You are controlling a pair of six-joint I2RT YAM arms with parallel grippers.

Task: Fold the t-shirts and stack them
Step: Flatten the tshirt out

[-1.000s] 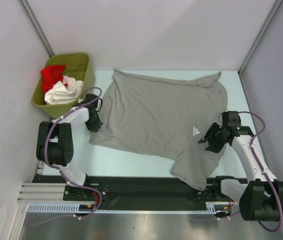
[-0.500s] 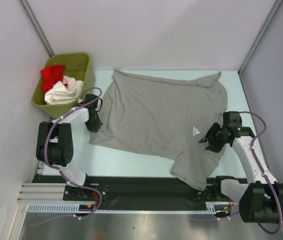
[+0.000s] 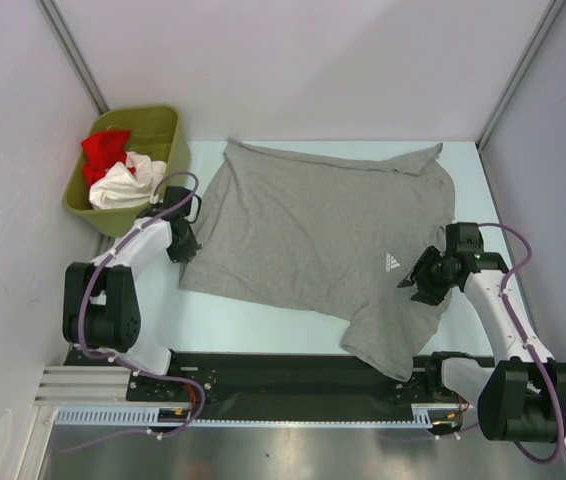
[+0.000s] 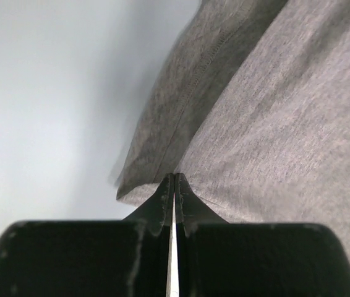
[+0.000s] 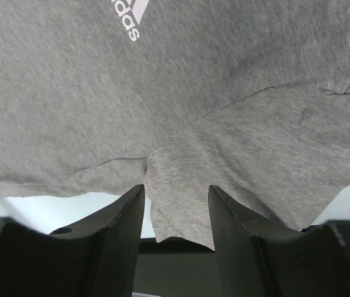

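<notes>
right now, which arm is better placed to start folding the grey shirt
Left, probably. The left hand is shut at the left edge of the grey t-shirt, apparently pinching it, ready to lift. The right hand hangs open over the sleeve, gripping nothing yet.

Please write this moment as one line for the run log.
left jaws: shut on grey t-shirt edge | right jaws: open over its sleeve | bin: white shirt, red shirt inside

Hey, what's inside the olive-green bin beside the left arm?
A crumpled red t-shirt and a white t-shirt lie in the olive-green bin. They cover most of its bottom, so anything beneath them is hidden.
</notes>
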